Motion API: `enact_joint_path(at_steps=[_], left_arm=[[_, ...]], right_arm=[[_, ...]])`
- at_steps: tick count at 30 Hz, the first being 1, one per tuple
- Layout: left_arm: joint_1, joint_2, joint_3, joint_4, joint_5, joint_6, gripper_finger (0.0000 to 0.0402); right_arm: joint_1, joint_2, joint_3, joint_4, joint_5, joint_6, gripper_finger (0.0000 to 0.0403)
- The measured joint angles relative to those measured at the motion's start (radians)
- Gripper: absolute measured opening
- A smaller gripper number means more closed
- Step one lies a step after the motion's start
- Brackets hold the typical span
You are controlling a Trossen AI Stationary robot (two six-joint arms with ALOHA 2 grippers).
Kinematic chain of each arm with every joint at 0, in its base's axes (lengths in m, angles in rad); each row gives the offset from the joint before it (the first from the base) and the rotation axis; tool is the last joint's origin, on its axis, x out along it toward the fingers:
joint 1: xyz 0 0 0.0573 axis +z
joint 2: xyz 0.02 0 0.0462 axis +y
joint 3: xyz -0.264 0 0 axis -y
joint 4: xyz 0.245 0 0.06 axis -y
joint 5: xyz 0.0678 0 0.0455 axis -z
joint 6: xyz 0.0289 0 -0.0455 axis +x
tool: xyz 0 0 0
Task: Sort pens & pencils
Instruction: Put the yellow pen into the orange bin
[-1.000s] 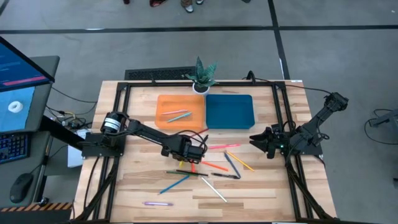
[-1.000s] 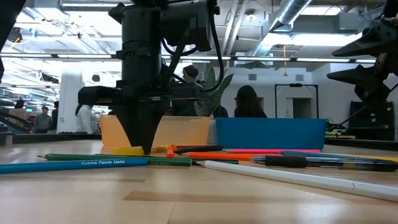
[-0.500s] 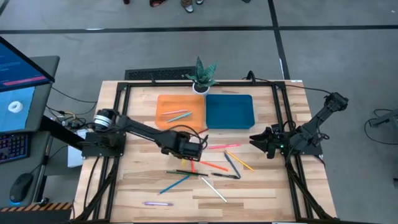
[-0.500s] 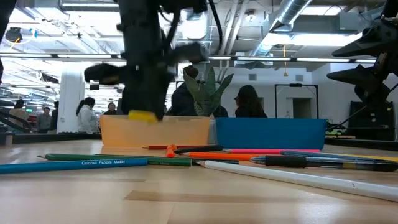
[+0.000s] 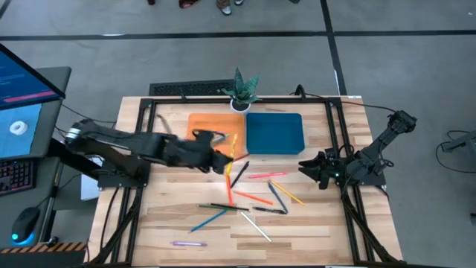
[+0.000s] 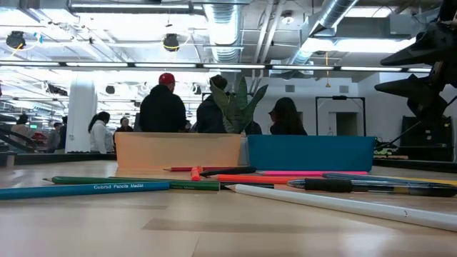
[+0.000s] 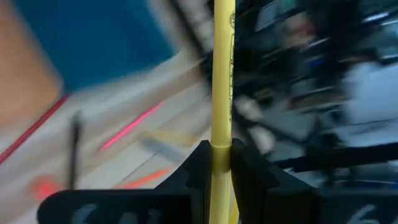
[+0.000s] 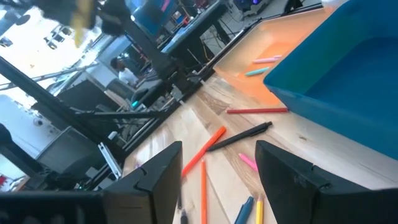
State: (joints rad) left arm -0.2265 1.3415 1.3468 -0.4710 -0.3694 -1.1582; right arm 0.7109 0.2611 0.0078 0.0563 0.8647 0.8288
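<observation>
A yellow pencil (image 7: 222, 81) is now riding clenched in the left gripper (image 5: 223, 161), lifted off the pile and swinging toward the orange tray (image 5: 199, 123), so delivery looks close; the right gripper (image 5: 307, 168) is waiting beside the blue tray (image 5: 274, 132), jaws spread

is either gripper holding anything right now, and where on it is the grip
The left gripper holds a yellow pencil, fingers closed on its shaft with a long stretch sticking out past them. The right gripper is open and holds nothing.
</observation>
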Motion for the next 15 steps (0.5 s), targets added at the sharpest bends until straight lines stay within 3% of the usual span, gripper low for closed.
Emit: enact_joint_path(at_steps=[5,8,15], left_arm=[[-0.018,-0.095,0.002,0.194,-0.006,0.219,0.003],[-0.029,-0.122,0.002,0.314,0.046,0.357,0.0032],[-0.061,-0.131,0.002,0.653,0.32,0.644,0.0033]], right_arm=[[0.0,0.0,0.0,-0.001,0.004,0.0,0.0225],[0.0,0.0,0.0,-0.001,0.004,0.0,0.0225],[0.0,0.0,0.0,-0.001,0.004,0.0,0.0225]])
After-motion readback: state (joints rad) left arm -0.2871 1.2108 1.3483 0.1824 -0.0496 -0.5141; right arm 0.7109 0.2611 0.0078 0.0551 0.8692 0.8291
